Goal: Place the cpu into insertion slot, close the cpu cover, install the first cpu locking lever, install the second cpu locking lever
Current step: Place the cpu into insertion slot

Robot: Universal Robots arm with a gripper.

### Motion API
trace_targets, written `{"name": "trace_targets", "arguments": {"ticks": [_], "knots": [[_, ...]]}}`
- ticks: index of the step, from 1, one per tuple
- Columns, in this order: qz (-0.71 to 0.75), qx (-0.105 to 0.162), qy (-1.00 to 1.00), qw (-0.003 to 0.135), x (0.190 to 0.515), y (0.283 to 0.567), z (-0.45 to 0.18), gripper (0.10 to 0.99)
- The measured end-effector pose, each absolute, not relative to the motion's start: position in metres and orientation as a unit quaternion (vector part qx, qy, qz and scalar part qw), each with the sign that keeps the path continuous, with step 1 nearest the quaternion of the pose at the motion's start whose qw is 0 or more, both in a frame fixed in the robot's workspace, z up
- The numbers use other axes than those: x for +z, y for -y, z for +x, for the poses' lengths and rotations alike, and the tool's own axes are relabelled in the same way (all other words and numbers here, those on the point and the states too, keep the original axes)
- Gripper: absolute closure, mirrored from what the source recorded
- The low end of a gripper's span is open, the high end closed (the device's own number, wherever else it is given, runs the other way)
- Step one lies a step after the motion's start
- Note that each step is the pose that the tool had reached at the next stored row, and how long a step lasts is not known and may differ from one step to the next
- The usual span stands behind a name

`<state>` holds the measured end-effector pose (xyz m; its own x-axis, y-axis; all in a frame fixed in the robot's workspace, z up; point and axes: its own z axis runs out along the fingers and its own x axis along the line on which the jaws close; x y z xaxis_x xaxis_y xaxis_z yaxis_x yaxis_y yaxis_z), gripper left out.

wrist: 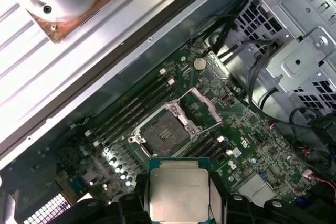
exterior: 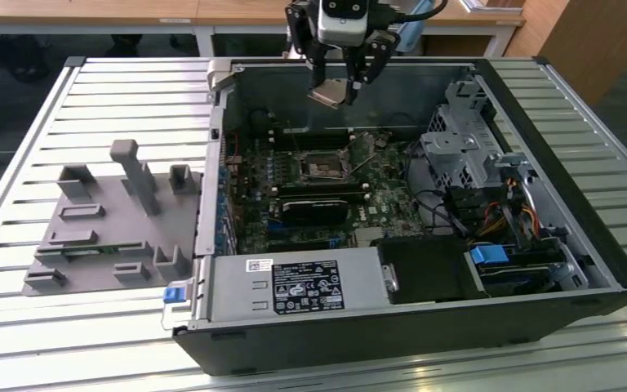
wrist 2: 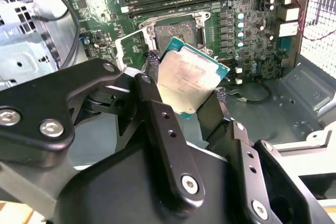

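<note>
The cpu [wrist: 178,195] is held clamped in the end effector [exterior: 341,86] above the empty socket [wrist: 164,132], its cover [wrist: 207,103] raised; insertion, cover-closing and both levers are judged undone.

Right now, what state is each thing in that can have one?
pincer, shut on the cpu
cpu, held in the air, not yet seated
cpu cover, swung up open
insertion slot, uncovered, empty
computer case, side open

Workshop: slatted bench [exterior: 128,82], open computer [exterior: 401,339]
</note>
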<state>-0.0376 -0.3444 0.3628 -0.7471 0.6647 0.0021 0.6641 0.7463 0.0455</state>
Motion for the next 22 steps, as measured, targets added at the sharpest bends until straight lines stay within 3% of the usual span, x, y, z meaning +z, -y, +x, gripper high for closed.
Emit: {"name": "trace_targets", "arguments": {"ticks": [22], "knots": [[0.453,0.015,-0.891,0.012,0.3614,0.3442,-0.0376,0.545]]}}
